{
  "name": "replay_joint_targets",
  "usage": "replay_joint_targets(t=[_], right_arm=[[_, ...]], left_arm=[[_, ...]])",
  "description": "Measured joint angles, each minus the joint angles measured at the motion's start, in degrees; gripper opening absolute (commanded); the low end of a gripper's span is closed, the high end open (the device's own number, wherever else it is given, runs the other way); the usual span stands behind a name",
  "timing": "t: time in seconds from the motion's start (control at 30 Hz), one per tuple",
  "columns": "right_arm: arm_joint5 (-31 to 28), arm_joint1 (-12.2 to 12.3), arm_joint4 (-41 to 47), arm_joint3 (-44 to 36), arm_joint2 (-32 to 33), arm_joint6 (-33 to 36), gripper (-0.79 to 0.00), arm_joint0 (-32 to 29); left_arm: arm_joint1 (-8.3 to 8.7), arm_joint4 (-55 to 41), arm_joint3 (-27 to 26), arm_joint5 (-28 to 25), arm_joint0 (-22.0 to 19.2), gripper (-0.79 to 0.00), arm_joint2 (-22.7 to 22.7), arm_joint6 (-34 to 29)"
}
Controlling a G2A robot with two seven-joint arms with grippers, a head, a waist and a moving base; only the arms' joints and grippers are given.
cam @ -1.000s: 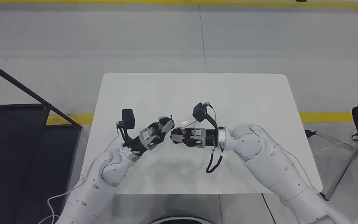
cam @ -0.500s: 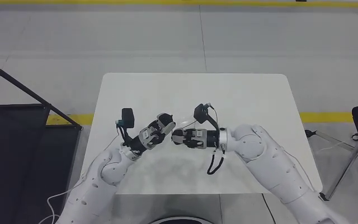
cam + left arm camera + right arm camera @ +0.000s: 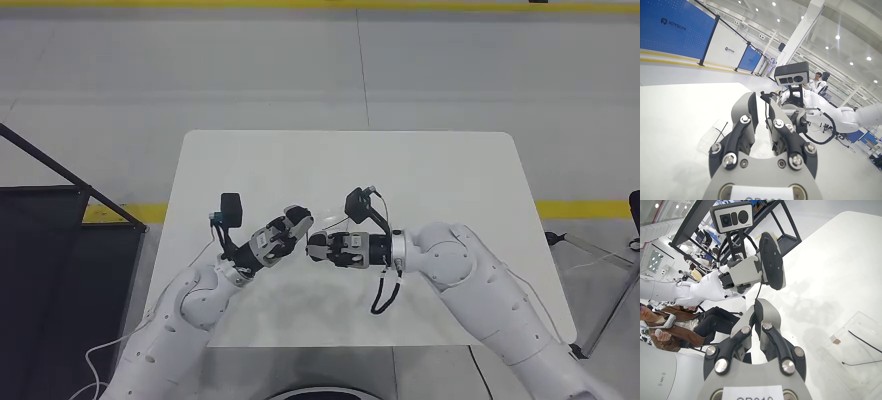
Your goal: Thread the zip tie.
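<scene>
Over the white table (image 3: 450, 170) the two arms meet tip to tip. The right gripper (image 3: 756, 303) is clamped tight on a thin black zip tie (image 3: 759, 290) — the strand rises into the gap of the left gripper (image 3: 762, 103), whose fingers stand spread. Near them sits a clear tray (image 3: 866, 321) holding spare ties (image 3: 865, 341)

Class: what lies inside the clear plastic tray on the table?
Thin black zip ties lie inside the clear plastic tray; its far end runs past the picture's edge, unseen.
</scene>
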Motion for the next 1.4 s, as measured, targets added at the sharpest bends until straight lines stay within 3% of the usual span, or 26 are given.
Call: replay_joint_targets(t=[0.23,0.4,0.57,0.83,1.4], right_arm=[[-0.03,-0.16,0.13,0.22,0.11,0.70,-0.785,0.10],[0.15,-0.30,0.30,0.37,0.13,1.09,-0.785,0.18],[0.19,-0.43,0.54,0.73,0.26,1.26,-0.785,0.29],[0.05,-0.57,0.56,0.82,0.54,1.31,-0.785,0.12],[0.36,-0.81,0.42,0.69,0.91,2.06,-0.785,-0.17]], left_arm=[[-0.16,-0.17,-0.01,-0.20,0.06,-0.622,-0.16,-0.33],[-0.26,-0.16,0.02,-0.33,0.10,-0.745,-0.32,-0.61],[-0.37,0.02,0.01,-0.22,0.16,-0.680,-0.46,-0.57],[-0.58,0.18,0.25,-0.15,0.06,-0.733,-0.40,-0.91],[-0.92,0.21,0.38,-0.45,0.22,-0.708,-0.90,-0.86]])
